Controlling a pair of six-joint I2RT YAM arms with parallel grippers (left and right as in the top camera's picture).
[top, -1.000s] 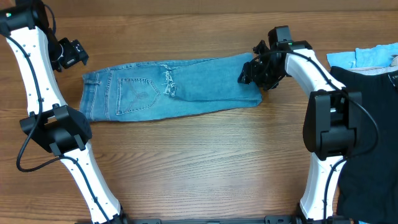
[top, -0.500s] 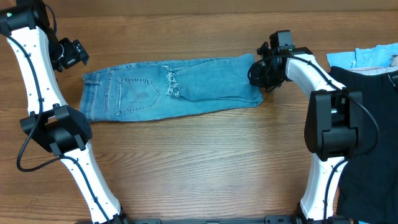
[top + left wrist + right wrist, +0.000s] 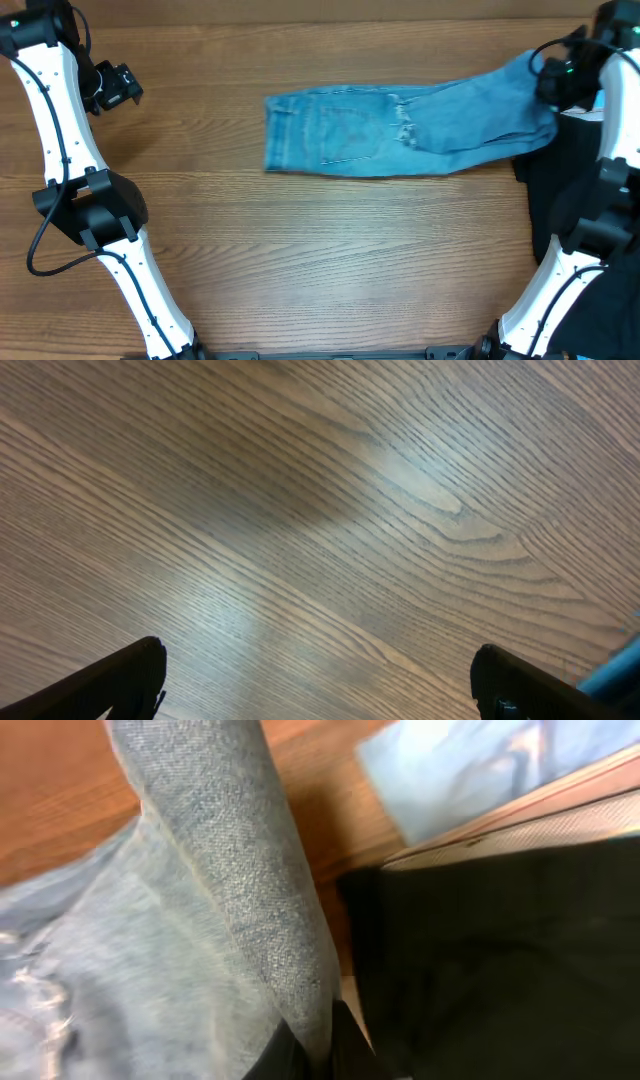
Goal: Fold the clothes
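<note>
Jeans (image 3: 380,135), light blue and faded, with a stitched pocket and a ripped patch, lie across the table's (image 3: 300,260) far side. Their raised leg end is pinched in the right gripper (image 3: 553,82). The left gripper (image 3: 120,85) gapes wide.

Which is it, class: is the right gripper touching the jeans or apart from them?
Touching. The right wrist view shows the jeans pinched in the right gripper, its fingers shut on the denim.
</note>
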